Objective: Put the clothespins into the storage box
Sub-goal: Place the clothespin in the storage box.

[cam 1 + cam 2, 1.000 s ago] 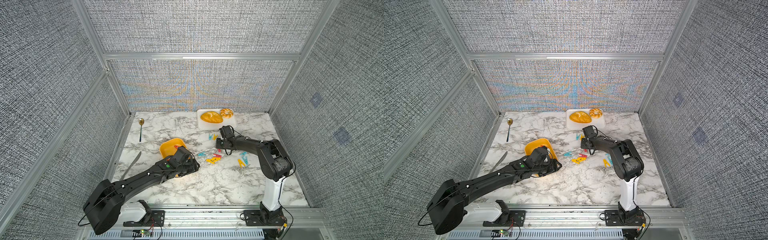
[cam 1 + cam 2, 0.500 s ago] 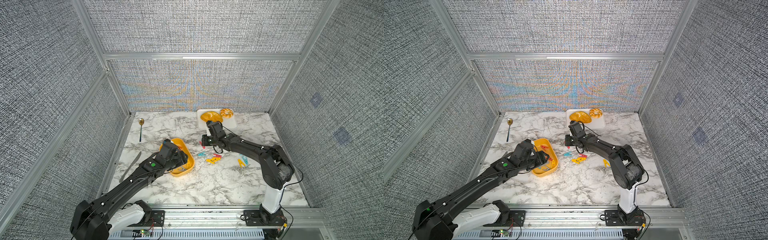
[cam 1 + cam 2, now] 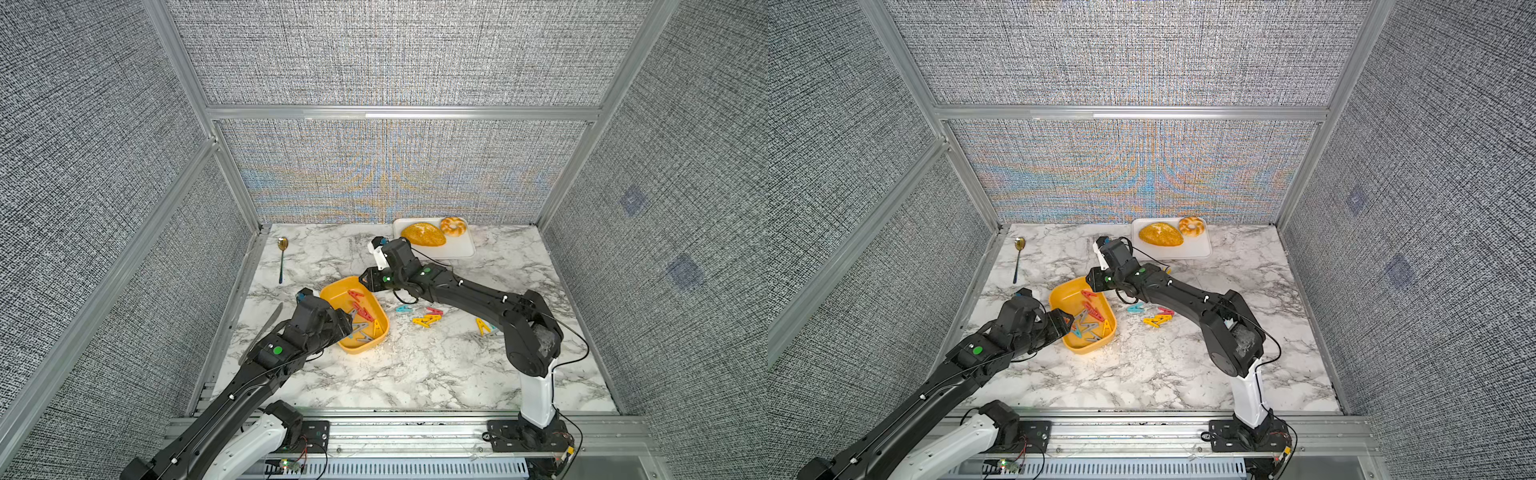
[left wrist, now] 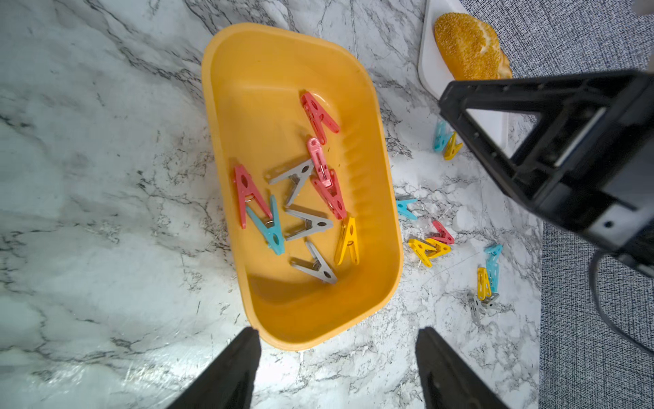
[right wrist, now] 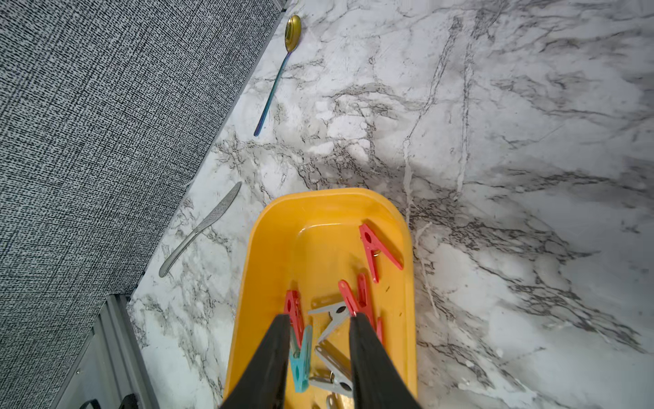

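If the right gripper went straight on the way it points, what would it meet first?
Most likely the grey clothespin in the storage box, framed between the open jaws of the right gripper; how far above it is unclear.

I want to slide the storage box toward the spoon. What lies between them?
Nothing: only bare marble tabletop lies between the spoon and the storage box, as the right wrist view shows plainly.

the right gripper swings from the loose clothespins to over the far end of the storage box and parts its jaws, while the left gripper draws back off the box to its near end, jaws wider.
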Controlling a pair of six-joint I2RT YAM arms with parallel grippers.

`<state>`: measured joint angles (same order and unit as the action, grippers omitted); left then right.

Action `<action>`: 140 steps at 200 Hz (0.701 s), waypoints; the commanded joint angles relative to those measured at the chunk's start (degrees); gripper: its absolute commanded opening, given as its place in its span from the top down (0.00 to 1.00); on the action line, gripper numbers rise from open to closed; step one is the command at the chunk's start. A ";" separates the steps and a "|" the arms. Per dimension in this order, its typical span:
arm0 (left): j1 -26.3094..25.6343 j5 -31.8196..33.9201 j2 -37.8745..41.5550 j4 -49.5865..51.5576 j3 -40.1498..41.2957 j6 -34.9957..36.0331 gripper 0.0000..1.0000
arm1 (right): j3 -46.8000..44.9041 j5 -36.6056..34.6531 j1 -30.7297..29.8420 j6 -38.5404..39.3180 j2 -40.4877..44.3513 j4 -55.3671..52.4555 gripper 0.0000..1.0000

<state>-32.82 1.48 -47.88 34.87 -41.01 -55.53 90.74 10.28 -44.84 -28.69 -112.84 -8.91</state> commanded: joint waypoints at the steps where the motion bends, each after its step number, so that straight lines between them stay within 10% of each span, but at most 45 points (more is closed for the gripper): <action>1: 0.12 -0.57 -0.10 -0.49 0.19 0.51 0.25 | -1.12 -2.46 0.80 1.91 2.14 -1.72 0.66; 140: -5.42 -9.88 -15.10 -15.58 0.54 -0.66 0.31 | -18.85 -11.75 22.02 1.44 13.32 -2.56 0.63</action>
<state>-36.10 -7.94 -61.47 24.25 -41.01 -54.35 71.44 0.27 -24.71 -26.92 -98.21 -11.20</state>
